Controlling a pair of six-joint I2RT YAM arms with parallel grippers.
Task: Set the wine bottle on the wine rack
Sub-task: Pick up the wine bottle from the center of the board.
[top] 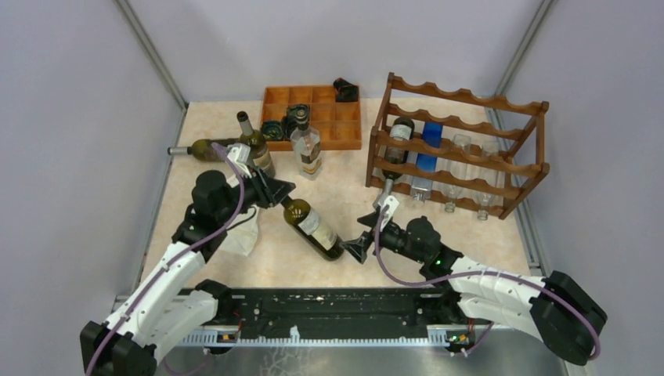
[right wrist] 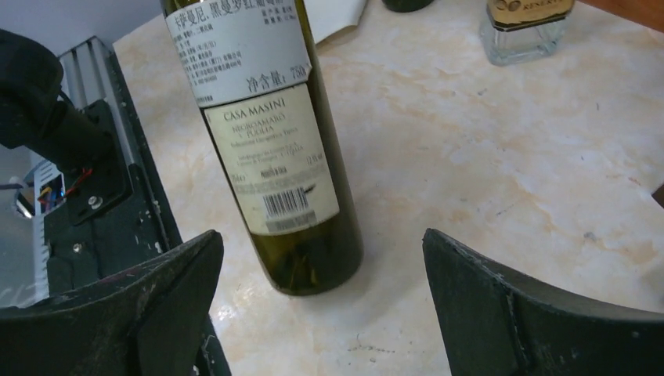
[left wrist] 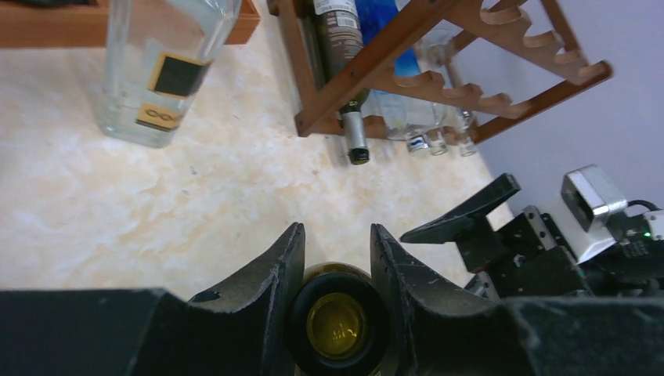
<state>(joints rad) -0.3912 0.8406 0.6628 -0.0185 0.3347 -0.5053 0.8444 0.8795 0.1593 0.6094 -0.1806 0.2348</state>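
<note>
Wine bottle (top: pixel 313 227) is held up by its neck over mid-table, neck toward 10 o'clock, base toward 4. Left gripper (top: pixel 276 190) is clenched on the neck (bottle mouth seen end-on between its fingers). Right gripper (top: pixel 362 244) is spread wide either side of the base, clear of the glass. Wine rack (top: pixel 462 145) stands at 2 o'clock of the bottle and holds a dark bottle (top: pixel 401 133), a blue bottle (top: pixel 429 149) and some clear ones. Clear square bottle (top: pixel 307 149) stands upright at 12 o'clock, compartment tray (top: pixel 344 129) behind it. White cloth (top: pixel 244 239) at 9 o'clock.
</note>
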